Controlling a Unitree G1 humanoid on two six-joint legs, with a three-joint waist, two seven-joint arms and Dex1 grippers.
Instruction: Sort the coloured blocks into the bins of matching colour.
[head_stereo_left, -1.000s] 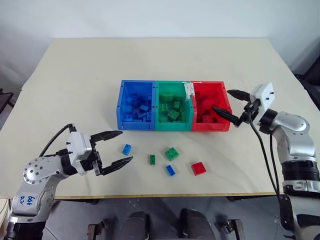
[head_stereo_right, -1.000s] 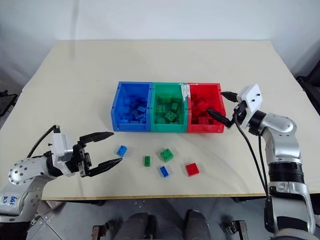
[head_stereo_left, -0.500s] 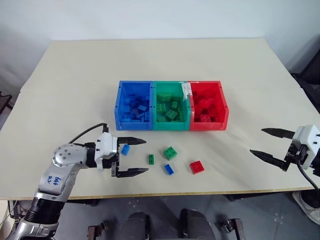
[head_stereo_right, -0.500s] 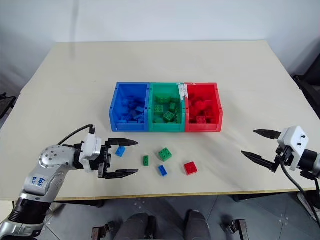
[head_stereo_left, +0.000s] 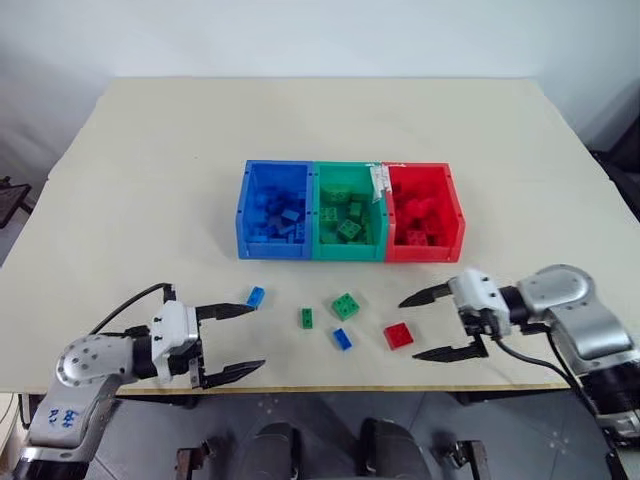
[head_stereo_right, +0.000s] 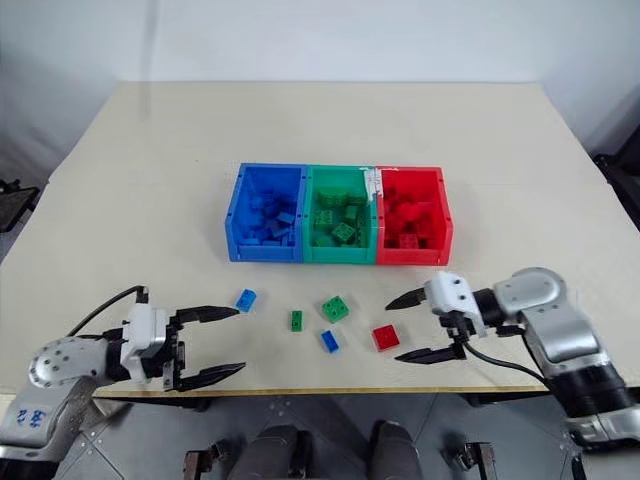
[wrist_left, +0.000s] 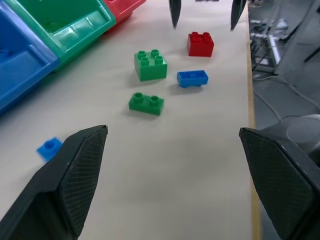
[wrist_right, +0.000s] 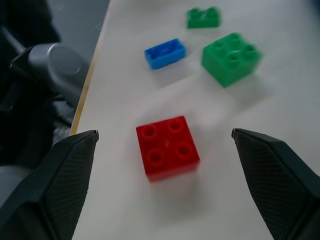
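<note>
Three joined bins stand mid-table: blue (head_stereo_left: 275, 250), green (head_stereo_left: 350, 252) and red (head_stereo_left: 425, 253), each holding several blocks of its own colour. Loose on the table in front of them lie a small blue block (head_stereo_left: 255, 296), a narrow green block (head_stereo_left: 306, 318), a square green block (head_stereo_left: 346, 306), another blue block (head_stereo_left: 342, 339) and a square red block (head_stereo_left: 398, 336). My right gripper (head_stereo_left: 409, 329) is open, pointing left, its tips just right of the red block (wrist_right: 167, 146). My left gripper (head_stereo_left: 255, 337) is open near the front edge, below the small blue block (wrist_left: 49, 148), holding nothing.
The table's front edge (head_stereo_left: 330, 388) runs just below both grippers. Bare tabletop (head_stereo_left: 150, 200) lies to the left of, to the right of and behind the bins.
My right gripper has swung in from the table's right side to the red block, now pointing left. My left gripper has drawn back toward the front edge, away from the small blue block.
</note>
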